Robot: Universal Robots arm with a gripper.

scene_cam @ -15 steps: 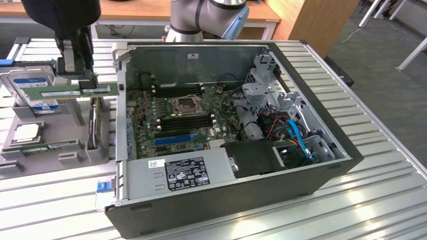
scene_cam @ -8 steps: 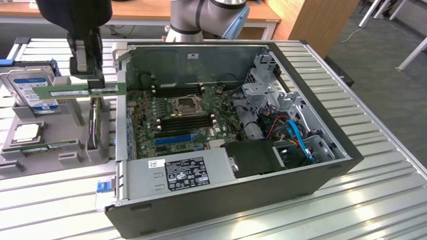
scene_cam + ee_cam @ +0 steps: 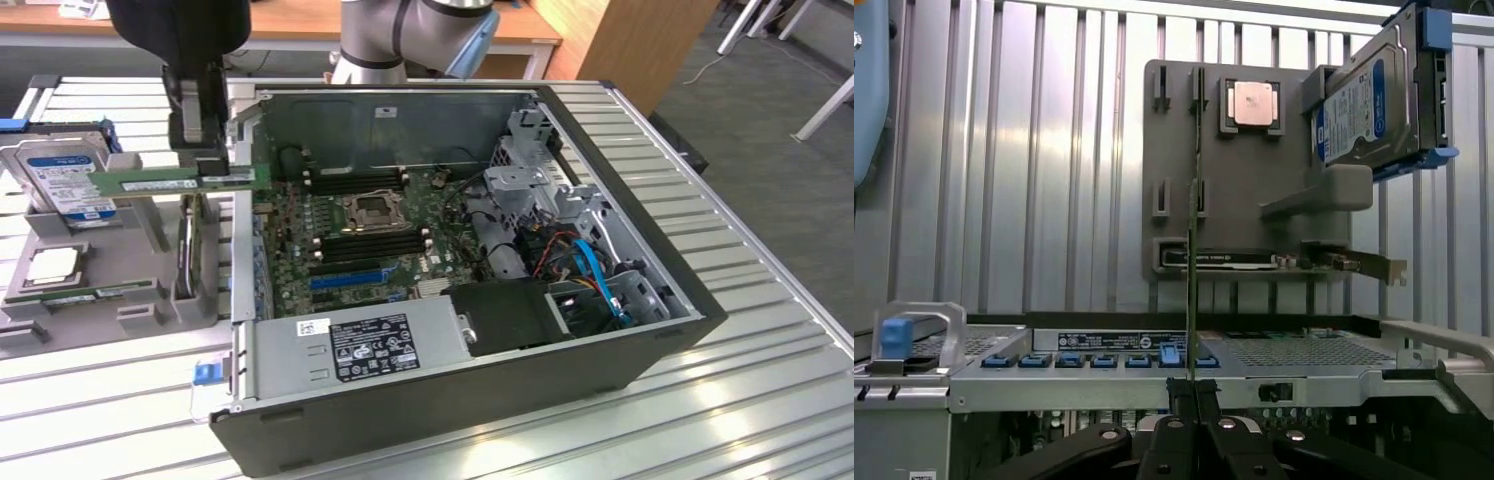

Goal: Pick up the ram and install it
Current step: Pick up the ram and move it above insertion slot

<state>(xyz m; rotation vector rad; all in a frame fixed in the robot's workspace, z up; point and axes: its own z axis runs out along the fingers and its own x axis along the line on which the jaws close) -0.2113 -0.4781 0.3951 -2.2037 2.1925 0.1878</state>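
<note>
Looking halfway there: the gripper (image 3: 211,165) is clamped tight on the ram (image 3: 154,182), holding it up over the grey parts tray (image 3: 80,300) just beside the open PC case (image 3: 400,410), so it's picked up but not yet in a memory slot (image 3: 367,240).

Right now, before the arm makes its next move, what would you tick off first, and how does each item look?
1. Gripper closed on the memory stick: ok, the fingers pinch its upper edge.
2. Stick straight in the grip: ok, in the wrist view it stands edge-on, in line with the fingers.
3. Stick lifted off the grey holder: ok, it hangs above it.
4. Computer case open: ok, the board inside is exposed.
5. Stick above the memory slots: not ok, it is outside the case, on the exterior view's left.
6. Slots free and latches open: cannot tell.
</note>
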